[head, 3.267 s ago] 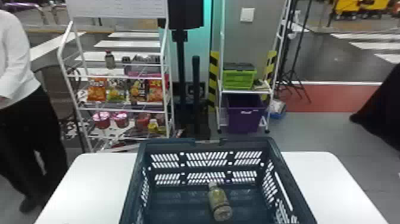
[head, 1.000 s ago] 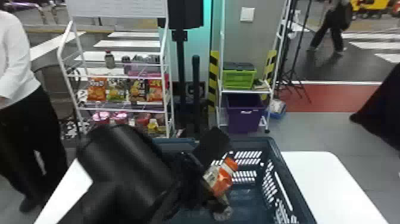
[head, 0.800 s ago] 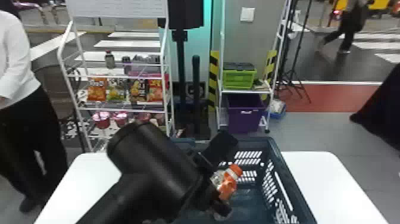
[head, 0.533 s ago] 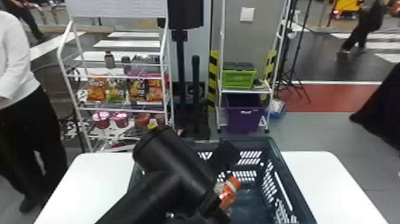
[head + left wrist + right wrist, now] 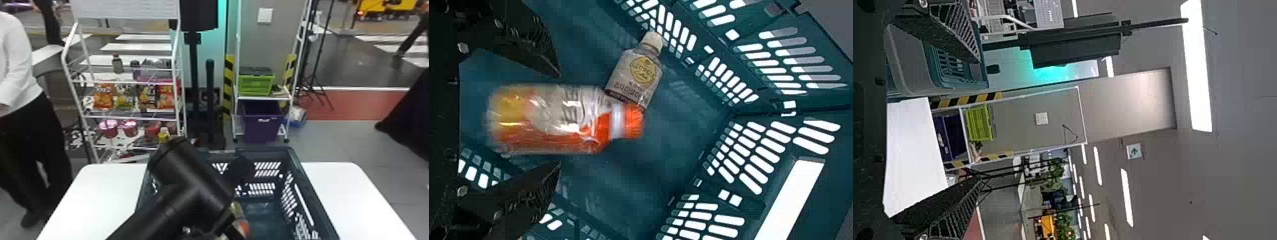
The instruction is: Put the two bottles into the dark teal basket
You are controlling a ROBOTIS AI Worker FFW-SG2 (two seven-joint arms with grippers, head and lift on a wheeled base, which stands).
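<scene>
Our left gripper (image 5: pixel 242 202) is reaching down into the dark teal basket (image 5: pixel 268 152), its two fingers standing wide apart. Between them we are seeing the orange-capped bottle (image 5: pixel 554 117), sideways and blurred, with a gap along each flank, so neither finger is touching it; whether it is resting on the basket's floor, we cannot tell. Our other one, the pale-capped bottle (image 5: pixel 636 72), is lying on its side on that floor, its cap pointing toward a slatted wall. Its base is showing right by the orange cap, though we cannot tell if they are touching. Our basket is standing on the white table (image 5: pixel 95 204), between the far left and far right corners. Our right gripper (image 5: pixel 982 121) is waiting outside the basket, fingers wide and holding nothing. Beyond the far edge, a white rack (image 5: pixel 65 54) is carrying snack bags (image 5: pixel 103 97).
</scene>
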